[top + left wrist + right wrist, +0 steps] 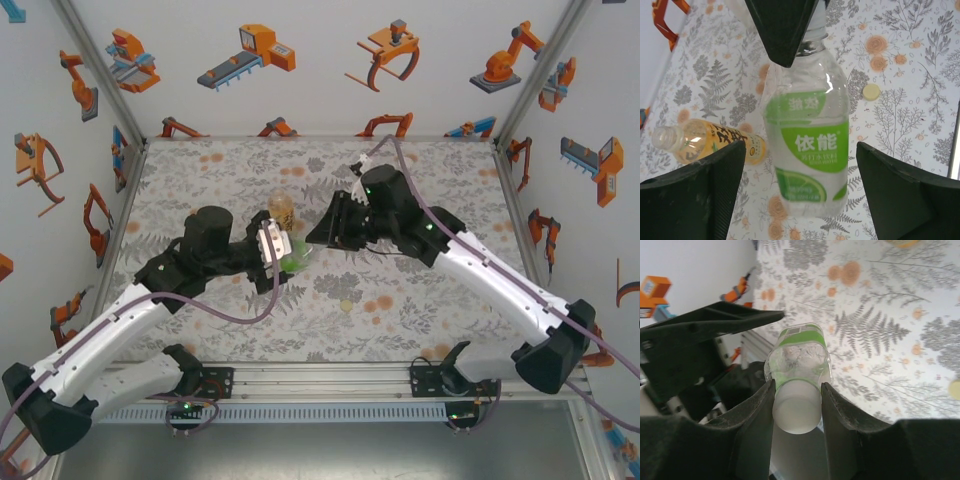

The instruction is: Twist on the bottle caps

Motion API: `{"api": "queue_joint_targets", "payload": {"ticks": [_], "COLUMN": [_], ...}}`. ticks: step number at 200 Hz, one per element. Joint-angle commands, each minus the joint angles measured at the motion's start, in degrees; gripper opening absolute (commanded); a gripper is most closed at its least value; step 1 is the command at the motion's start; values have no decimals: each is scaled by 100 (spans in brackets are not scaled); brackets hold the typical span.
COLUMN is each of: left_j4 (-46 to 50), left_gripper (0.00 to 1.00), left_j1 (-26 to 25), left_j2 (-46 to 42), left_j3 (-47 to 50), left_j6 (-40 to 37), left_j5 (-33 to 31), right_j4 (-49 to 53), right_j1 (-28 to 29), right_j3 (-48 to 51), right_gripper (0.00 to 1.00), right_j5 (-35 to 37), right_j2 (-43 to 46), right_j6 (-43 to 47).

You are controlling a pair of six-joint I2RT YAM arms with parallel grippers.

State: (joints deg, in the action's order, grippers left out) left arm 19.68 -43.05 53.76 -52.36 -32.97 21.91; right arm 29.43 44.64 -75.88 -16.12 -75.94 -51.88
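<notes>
Floral-print worktop point(420, 180), robot-sticker walls. Right hand point(797, 387) is clamped on the whitish round plastic cap point(796, 415) of a clear plastic bottle with a green label point(807, 150). Left hand point(801, 145) is spread wide either side of that bottle, apparently not touching.

Step, I judge: passing this bottle from the left hand to the right. Next, the left hand should move away from the body.

Count: two bottles, with an amber-yellow plastic bottle point(710, 145) lying uncapped beside the clear one. Two caps, with a yellowish round cap point(871, 91) loose nearby.
</notes>
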Motion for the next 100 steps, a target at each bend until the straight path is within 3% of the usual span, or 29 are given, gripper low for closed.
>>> {"api": "queue_joint_targets", "payload": {"ticks": [1, 100], "left_j4": [-159, -195], "left_gripper": [84, 85], "left_j1": [6, 4], "left_j2": [-81, -95], "left_j3": [42, 59], "left_j6": [84, 120], "left_j5": [11, -20], "right_j4": [720, 1690], "right_j1": [-110, -1007], "right_j3": [-416, -2080], "right_gripper": [14, 12], "right_j5": [394, 1760], "right_j2": [-208, -2207], "right_j6": [713, 2592]}}
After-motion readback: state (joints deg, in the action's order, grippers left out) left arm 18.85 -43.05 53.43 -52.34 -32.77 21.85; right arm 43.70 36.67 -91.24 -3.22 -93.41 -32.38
